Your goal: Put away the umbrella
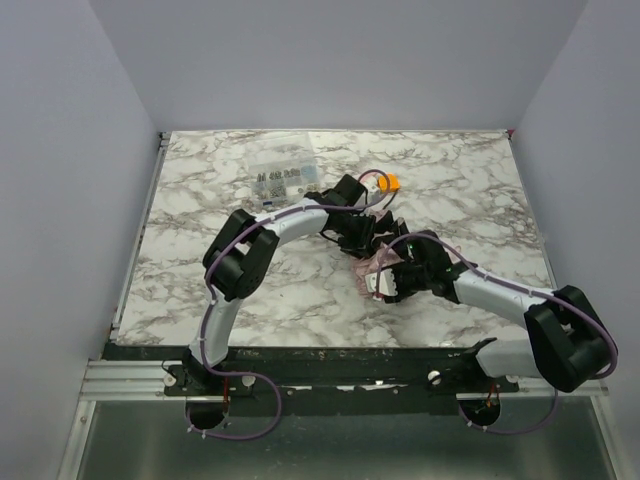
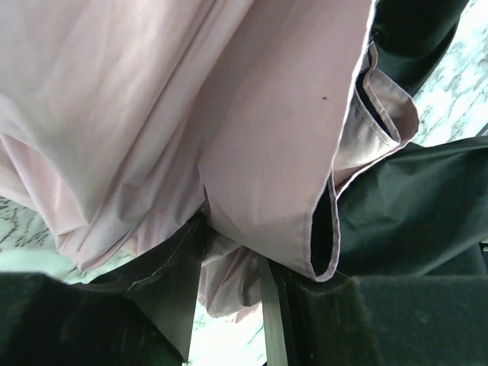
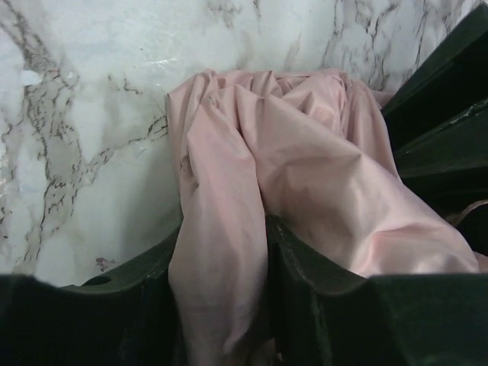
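Note:
The umbrella [image 1: 374, 262] is a crumpled bundle of pale pink fabric on the marble table [image 1: 200, 200], between the two grippers. In the left wrist view its fabric [image 2: 229, 114] fills the frame, with dark lining [image 2: 412, 213] at the right. My left gripper [image 1: 358, 236] is on the bundle's far side; its jaws [image 2: 232, 271] are closed on a pink fold. My right gripper [image 1: 396, 276] is on the near side, closing [image 3: 225, 267] on a thick fold of the pink fabric [image 3: 305, 152]. The shaft and handle are hidden.
A small orange-and-white gadget [image 1: 388, 183] lies just behind the left gripper. A clear plastic box [image 1: 280, 178] of small parts sits at the back left of centre. Grey walls enclose the table on three sides.

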Tool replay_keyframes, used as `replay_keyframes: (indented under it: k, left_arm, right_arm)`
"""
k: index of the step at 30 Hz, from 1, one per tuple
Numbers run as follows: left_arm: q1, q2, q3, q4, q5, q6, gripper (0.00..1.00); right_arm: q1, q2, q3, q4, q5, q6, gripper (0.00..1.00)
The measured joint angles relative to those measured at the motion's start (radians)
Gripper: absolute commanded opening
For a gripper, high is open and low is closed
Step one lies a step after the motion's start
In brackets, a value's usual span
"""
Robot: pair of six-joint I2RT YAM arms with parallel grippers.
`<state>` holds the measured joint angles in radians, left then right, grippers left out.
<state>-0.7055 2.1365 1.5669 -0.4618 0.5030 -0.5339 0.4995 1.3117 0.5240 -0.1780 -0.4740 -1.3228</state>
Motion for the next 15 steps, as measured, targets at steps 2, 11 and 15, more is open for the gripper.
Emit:
replay_keyframes:
  k: [2,11,15]
  left_arm:
    - [-0.011,0.0,0.0,-0.001,0.008,0.01,0.36]
    - [-0.01,-0.013,-0.012,0.011,0.014,0.01,0.46]
    - [0.008,-0.051,-0.011,0.007,0.035,-0.016,0.51]
  right_arm:
    - [0.005,0.009,-0.006,0.03,0.018,0.024,0.33]
    - [0.011,0.025,0.002,0.04,0.036,0.06,0.28]
    - [0.011,0.034,0.023,-0.005,0.034,0.038,0.26]
